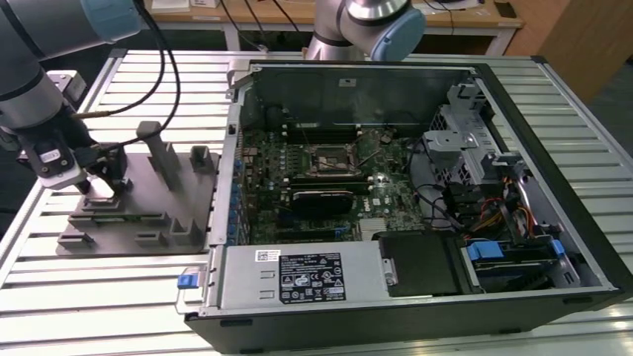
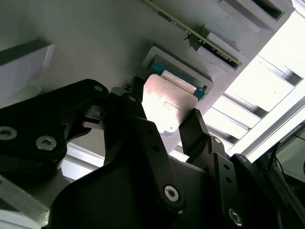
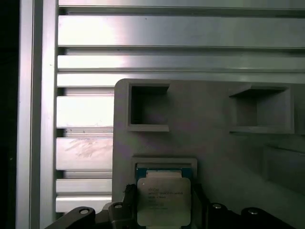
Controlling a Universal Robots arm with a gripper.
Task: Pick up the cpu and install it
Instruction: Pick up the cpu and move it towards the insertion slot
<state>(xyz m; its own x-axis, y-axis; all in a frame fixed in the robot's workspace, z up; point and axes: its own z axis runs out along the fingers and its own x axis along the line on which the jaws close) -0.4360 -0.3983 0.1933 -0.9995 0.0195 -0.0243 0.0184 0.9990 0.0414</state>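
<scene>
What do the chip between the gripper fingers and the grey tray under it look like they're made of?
The small flat square cpu chip: a silvery metal top, likely with a satin finish, since it catches a soft bright sheen in both wrist views. The grey tray with square pockets: probably matte moulded or printed plastic, as its surface is dull and even, with no glints.

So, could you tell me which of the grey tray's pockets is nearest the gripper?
The raised-framed pocket with the blue-green inside, right next to the cpu held between the fingers. The two plain square pockets sit farther across the tray.
</scene>
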